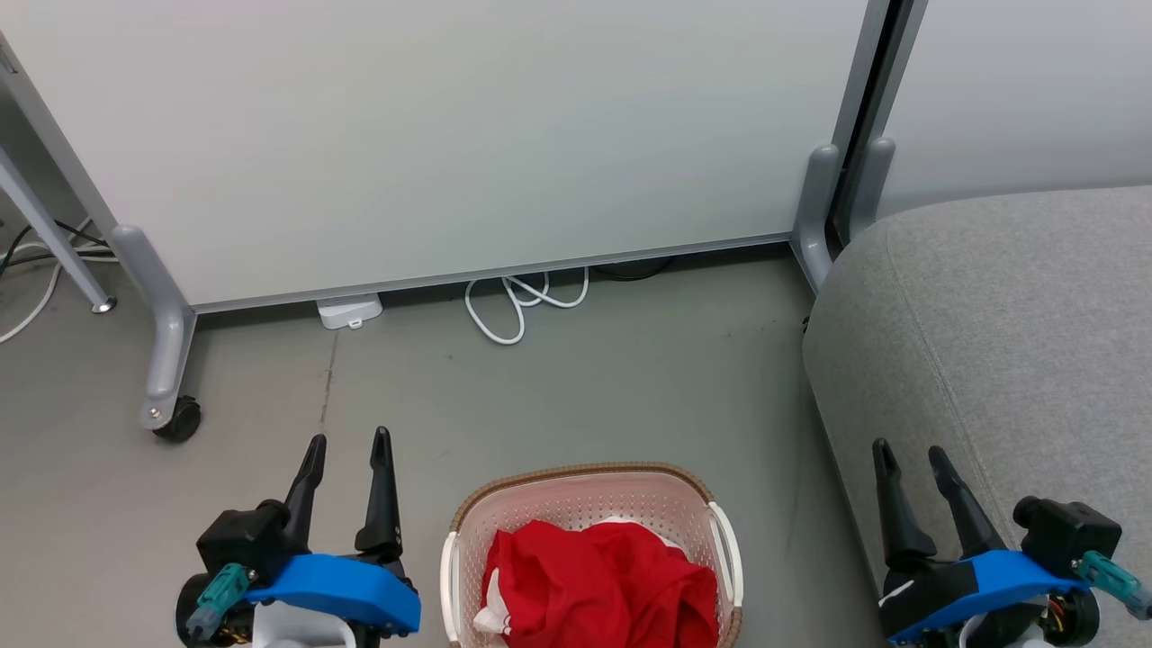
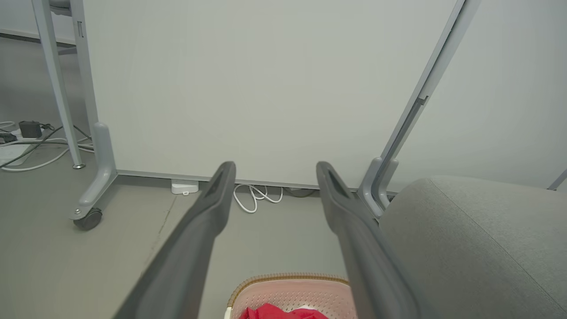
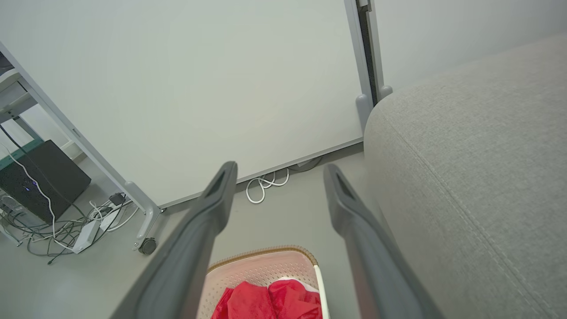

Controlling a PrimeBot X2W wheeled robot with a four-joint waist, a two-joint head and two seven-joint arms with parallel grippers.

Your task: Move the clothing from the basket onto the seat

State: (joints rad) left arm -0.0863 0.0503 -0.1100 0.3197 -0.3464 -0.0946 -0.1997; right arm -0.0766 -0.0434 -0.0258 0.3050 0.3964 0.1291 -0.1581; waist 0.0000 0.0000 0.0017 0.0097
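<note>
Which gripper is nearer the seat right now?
Right. The right gripper is at the edge of the seat; the left gripper is beyond the basket, over the floor.

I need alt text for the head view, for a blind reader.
Red clothing lies in a cream basket on the floor, between the open left gripper and open right gripper. The grey seat stands to the right, a white partition behind.
</note>
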